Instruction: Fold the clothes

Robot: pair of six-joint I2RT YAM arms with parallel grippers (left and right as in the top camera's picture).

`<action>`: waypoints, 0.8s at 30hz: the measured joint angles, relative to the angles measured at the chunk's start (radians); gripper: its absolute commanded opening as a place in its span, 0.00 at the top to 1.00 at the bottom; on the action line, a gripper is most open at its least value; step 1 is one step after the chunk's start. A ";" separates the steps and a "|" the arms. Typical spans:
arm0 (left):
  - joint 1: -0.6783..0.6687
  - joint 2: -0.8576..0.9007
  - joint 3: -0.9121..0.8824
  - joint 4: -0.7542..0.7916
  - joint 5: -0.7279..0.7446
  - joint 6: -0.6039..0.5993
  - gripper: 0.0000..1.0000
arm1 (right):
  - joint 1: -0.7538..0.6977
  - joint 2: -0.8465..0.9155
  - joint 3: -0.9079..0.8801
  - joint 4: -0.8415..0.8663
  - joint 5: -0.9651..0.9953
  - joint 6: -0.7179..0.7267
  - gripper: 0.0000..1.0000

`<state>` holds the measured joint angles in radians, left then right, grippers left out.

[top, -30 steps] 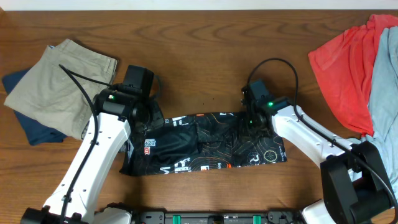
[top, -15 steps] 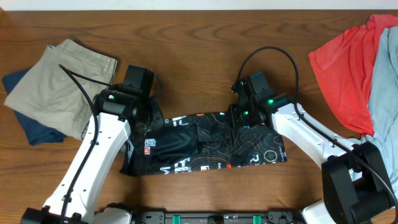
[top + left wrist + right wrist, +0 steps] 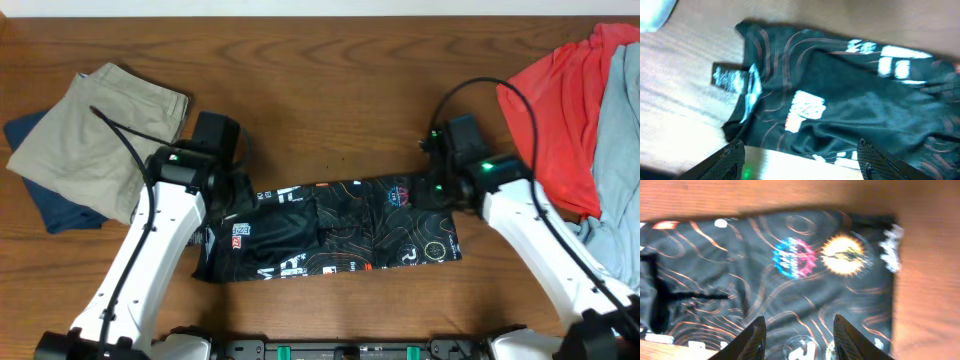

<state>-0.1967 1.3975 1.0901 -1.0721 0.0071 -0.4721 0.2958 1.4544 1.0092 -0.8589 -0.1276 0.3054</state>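
The clothes, a black jersey (image 3: 330,230) with orange contour lines and white lettering, lie flat on the table as a long folded strip near the front edge. My left gripper (image 3: 236,193) hovers over the strip's upper left corner. In the left wrist view its jaws (image 3: 802,162) stand wide open, with the jersey (image 3: 850,105) beyond them and nothing held. My right gripper (image 3: 446,188) is over the upper right corner. Its fingers (image 3: 754,339) are spread above the jersey (image 3: 790,275) near the round logos, holding nothing.
Khaki shorts (image 3: 95,135) lie on a navy cloth (image 3: 48,208) at the far left. A red shirt (image 3: 560,110) and a pale blue-grey garment (image 3: 615,150) are piled at the far right. Bare wood table (image 3: 330,100) stretches behind the jersey.
My right gripper let go of the jersey's middle, opened and swung right to the strip's right end. My left gripper opened wider and shifted slightly left.
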 measured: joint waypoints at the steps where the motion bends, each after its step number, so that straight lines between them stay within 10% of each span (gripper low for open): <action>1: 0.014 0.007 -0.014 0.000 0.000 0.009 0.26 | -0.011 -0.001 0.000 -0.024 0.008 0.000 0.58; 24: 0.208 0.145 -0.048 0.002 -0.011 0.084 0.25 | 0.166 0.151 0.000 0.028 0.009 0.037 0.59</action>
<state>0.0113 1.5429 1.0420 -1.0698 -0.0040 -0.3878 0.4622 1.6051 1.0092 -0.8310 -0.1188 0.3420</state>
